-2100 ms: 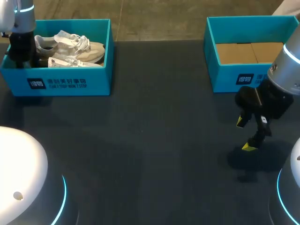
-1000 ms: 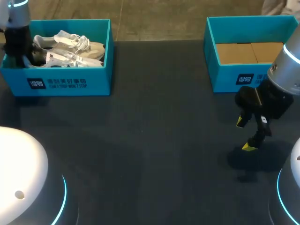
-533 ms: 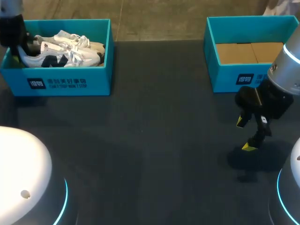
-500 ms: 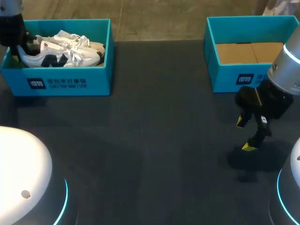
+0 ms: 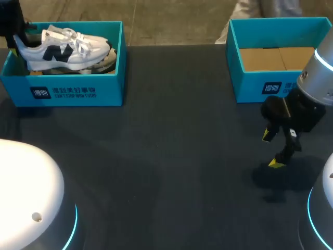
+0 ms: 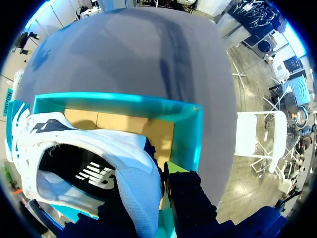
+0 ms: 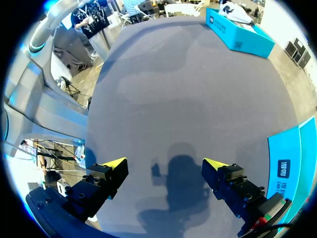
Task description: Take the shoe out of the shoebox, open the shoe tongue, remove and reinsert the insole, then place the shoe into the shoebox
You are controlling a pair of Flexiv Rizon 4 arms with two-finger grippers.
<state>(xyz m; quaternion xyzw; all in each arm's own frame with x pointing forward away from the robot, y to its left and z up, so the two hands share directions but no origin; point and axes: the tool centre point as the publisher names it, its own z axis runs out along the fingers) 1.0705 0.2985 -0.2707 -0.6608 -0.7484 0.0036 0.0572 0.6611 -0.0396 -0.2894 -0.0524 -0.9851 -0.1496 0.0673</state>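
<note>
at about 10 o'clock on the dark table (image 5: 166, 156), seen from the head view, stands the left shoebox (image 5: 67, 91), teal and open at the top. the white shoe (image 5: 65, 50) is within its walls, side-on to the camera, heel toward 9 o'clock and toe toward 3 o'clock, its upper showing above the near rim. the left gripper (image 5: 13, 26) is at the heel end, at the table's 10 o'clock corner. in the left wrist view this gripper (image 6: 161, 176) is clamped on the shoe's (image 6: 99, 163) heel, a dark finger on each side of it, and beyond the shoe shows the box's brown cardboard floor (image 6: 124, 126).

at 1 o'clock on the table stands the right shoebox (image 5: 260, 86), also teal, with a bare brown floor. the right gripper (image 5: 270, 149) hangs at about 4 o'clock, just in front of that box and apart from it. its fingers are spread wide with nothing between them, as the right wrist view (image 7: 166, 163) makes plain. under it the matte surface carries only its own shadow (image 7: 183, 183).
</note>
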